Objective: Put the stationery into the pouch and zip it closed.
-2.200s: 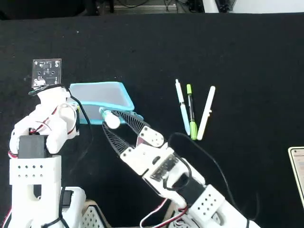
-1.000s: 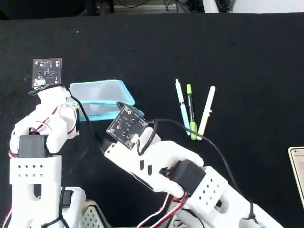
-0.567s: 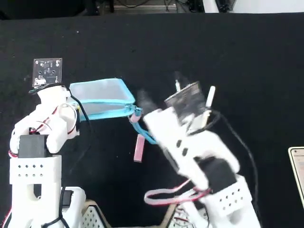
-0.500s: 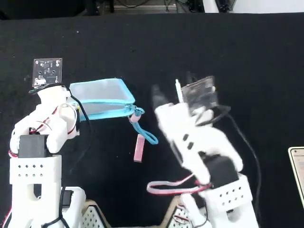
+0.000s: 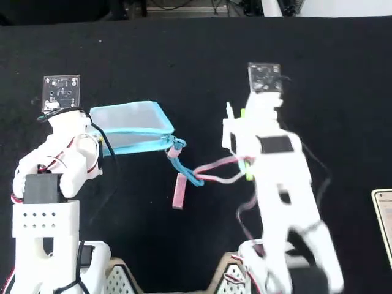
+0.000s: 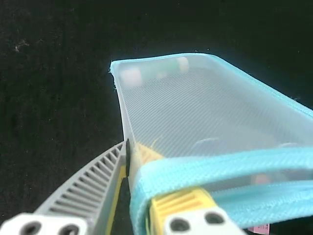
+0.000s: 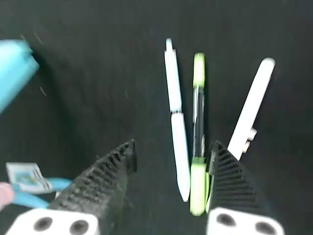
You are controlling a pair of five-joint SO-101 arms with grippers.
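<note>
Blue pouch [image 5: 131,125] gripped at one end on a black table [image 5: 343,73]

The pouch is pinched at the end nearest the left arm by the left claw [image 6: 133,155], which is clamped tight on its edge. The right claw [image 7: 172,146] is held partly open above the pens, with nothing in it. A white-and-blue pen [image 7: 175,122], a green pen [image 7: 198,132] and a white pen [image 7: 249,105] are laid side by side, well apart from the pouch. A small pink piece [image 5: 179,191] is seen beside the pouch's strap [image 5: 184,168].
</note>
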